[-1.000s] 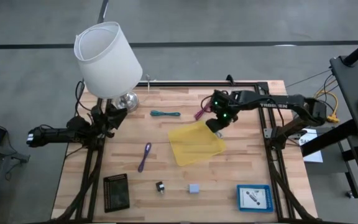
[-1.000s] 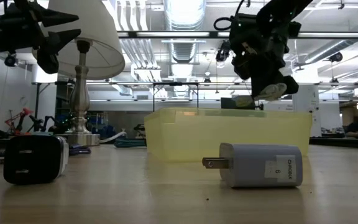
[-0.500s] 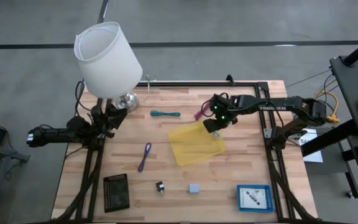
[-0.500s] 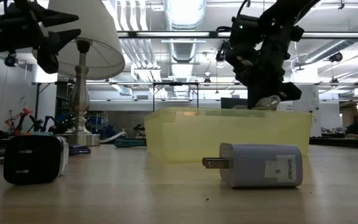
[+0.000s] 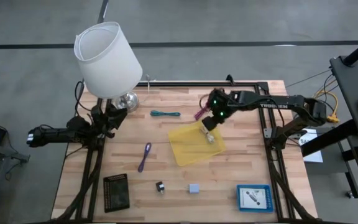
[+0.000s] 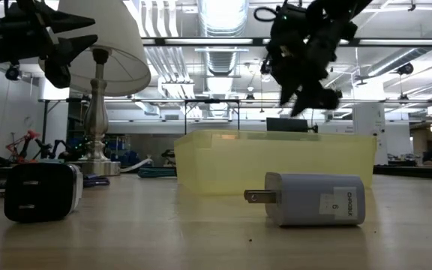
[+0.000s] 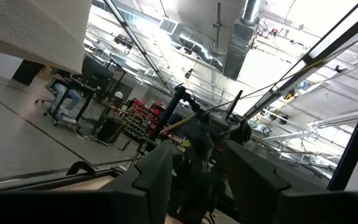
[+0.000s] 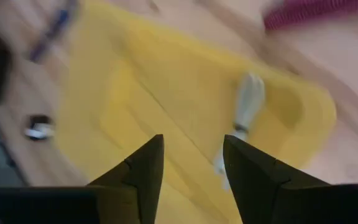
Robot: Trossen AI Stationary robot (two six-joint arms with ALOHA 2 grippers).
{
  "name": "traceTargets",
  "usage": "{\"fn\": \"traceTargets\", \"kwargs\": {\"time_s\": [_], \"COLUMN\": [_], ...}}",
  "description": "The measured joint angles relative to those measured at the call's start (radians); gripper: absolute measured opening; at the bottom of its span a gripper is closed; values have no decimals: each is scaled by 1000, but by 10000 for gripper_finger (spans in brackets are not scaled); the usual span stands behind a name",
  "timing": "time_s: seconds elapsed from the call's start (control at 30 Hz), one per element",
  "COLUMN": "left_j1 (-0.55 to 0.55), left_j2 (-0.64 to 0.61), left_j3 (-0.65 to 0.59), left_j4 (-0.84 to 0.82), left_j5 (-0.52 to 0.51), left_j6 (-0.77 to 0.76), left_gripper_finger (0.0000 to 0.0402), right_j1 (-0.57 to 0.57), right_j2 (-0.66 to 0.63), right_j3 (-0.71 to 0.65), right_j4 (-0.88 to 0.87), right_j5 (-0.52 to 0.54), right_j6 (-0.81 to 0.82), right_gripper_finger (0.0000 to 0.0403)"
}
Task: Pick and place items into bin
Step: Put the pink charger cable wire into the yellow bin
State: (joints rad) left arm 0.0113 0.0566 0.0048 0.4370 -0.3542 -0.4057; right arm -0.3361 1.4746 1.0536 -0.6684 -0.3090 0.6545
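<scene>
The yellow bin (image 5: 191,148) stands mid-table. My right gripper (image 5: 211,122) (image 8: 192,146) hovers open over the bin's far right corner, holding nothing. A pale elongated item (image 8: 244,109) (image 5: 209,137) lies on the bin's floor below it. On the wood lie a magenta cord (image 5: 200,112), a teal cord (image 5: 165,114), a purple cord (image 5: 145,155), a tiny black piece (image 5: 160,186) and a grey-blue cube (image 5: 194,188). My left gripper (image 5: 118,115) (image 7: 194,158) waits open in the air by the lamp's base.
The white lamp (image 5: 107,59) stands at the far left. A black mesh block (image 5: 116,191) lies near the front left, and a blue tray (image 5: 254,197) near the front right. The low view shows a grey charger (image 6: 313,199) and a black charger (image 6: 42,191) before the bin.
My right gripper has dipped toward the bin, opened and let go of the pale item, which has dropped to the bin's floor. The gripper has then risen again, shifting slightly toward the table's left.
</scene>
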Motion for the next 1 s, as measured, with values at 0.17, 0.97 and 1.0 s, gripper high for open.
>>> {"fn": "traceTargets", "kwargs": {"time_s": [0.17,0.97,1.0], "left_j1": [0,0,0], "left_j2": [0,0,1], "left_j3": [0,0,0], "left_j4": [0,5,4], "left_j5": [0,0,0], "left_j6": [-6,-59,-59], "left_gripper_finger": [130,130,130], "right_j1": [-72,-265,-266], "right_j2": [0,251,273], "right_j3": [111,350,356], "right_j4": [32,-325,-323], "right_j5": [-35,23,60], "right_j6": [-199,-1258,-1278], "right_gripper_finger": [143,131,134]}}
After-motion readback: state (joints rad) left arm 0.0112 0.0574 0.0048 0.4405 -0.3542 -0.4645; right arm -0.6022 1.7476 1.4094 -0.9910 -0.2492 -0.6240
